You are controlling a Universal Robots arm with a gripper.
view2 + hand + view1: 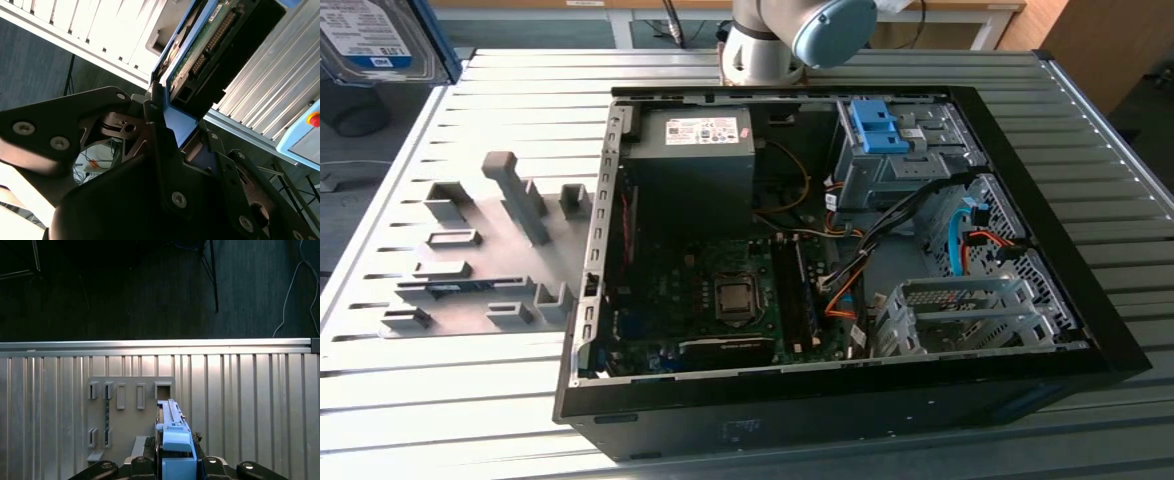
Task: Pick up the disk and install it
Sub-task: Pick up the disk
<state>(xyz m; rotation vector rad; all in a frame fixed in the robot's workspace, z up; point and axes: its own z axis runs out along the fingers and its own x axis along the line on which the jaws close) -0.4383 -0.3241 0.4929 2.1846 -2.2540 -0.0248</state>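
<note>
The disk (371, 40), silver with a white label and a blue lower band, hangs in the air at the exterior view's far left, well away from the open computer case (607, 250). In the first wrist view the disk (172, 432) appears edge-on with its blue rail, above a grey slotted holder plate (131, 412). My gripper (172, 462) is shut on the disk's end. The second wrist view shows the disk's green circuit side (200, 47) and blue rail clamped between my gripper's (175, 127) dark fingers.
Inside the case stand a dark grey box with a white sticker (700, 150), a blue latch on a grey cage (887, 140) and a grey metal drive cage (961, 315). The holder plate (480, 250) lies on the ribbed metal table (454, 400). The arm's base (767, 45) stands behind the case.
</note>
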